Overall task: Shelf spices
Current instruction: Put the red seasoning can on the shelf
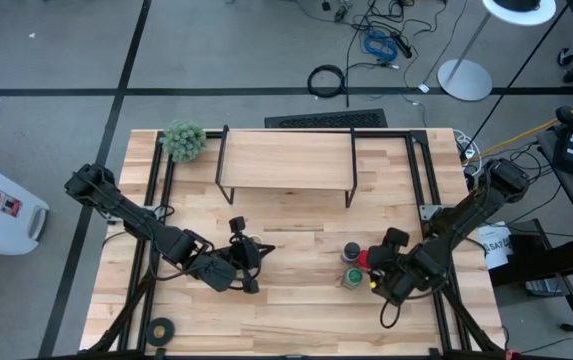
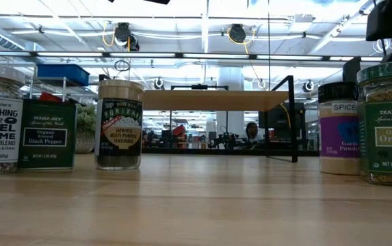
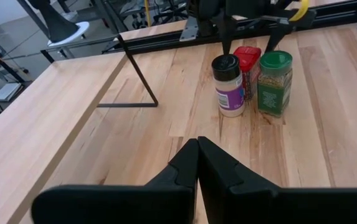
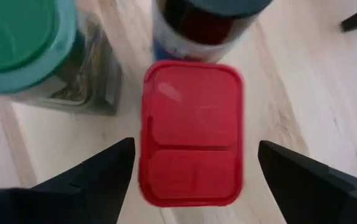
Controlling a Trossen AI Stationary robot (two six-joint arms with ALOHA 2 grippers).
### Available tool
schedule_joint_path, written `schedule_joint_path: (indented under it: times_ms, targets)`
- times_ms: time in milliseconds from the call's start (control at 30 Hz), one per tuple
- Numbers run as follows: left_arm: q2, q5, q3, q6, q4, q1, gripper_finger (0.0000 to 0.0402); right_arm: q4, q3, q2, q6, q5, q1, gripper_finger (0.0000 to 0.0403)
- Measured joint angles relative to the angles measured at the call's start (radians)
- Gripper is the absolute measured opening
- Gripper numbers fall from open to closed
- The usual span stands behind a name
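While left end effector closed: right end effector spread astride glossy rounded-rectangular red tin.

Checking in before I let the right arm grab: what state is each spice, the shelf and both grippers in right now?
Red tin: upright on the table, lid closed, between open fingers, not gripped.
Green-lidded jar: upright, capped, beside the red tin.
Dark-lidded jar: upright, capped.
Shelf: standing, top board bare.
Right gripper: open, straddling the red tin.
Left gripper: shut, empty, over the table.
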Motion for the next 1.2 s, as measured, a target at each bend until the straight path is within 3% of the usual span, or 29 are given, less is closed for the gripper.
schedule_joint_path:
  times_ms: [133, 833, 1200]
  targets:
    - [0.000, 0.000, 0.000, 0.001, 0.000, 0.000, 0.0015, 0.051, -0.008, 0.000, -0.049, -0.060, -0.026, 0.0313]
    - [0.000, 0.000, 0.000, 0.003, -0.002, 0.000, 0.0015, 0.088, -0.008, 0.000, -0.115, -0.141, -0.053, 0.0215]
    - [0.000, 0.000, 0.000, 0.003, -0.002, 0.000, 0.0015, 0.087, -0.007, 0.000, -0.105, -0.140, -0.053, 0.0213]
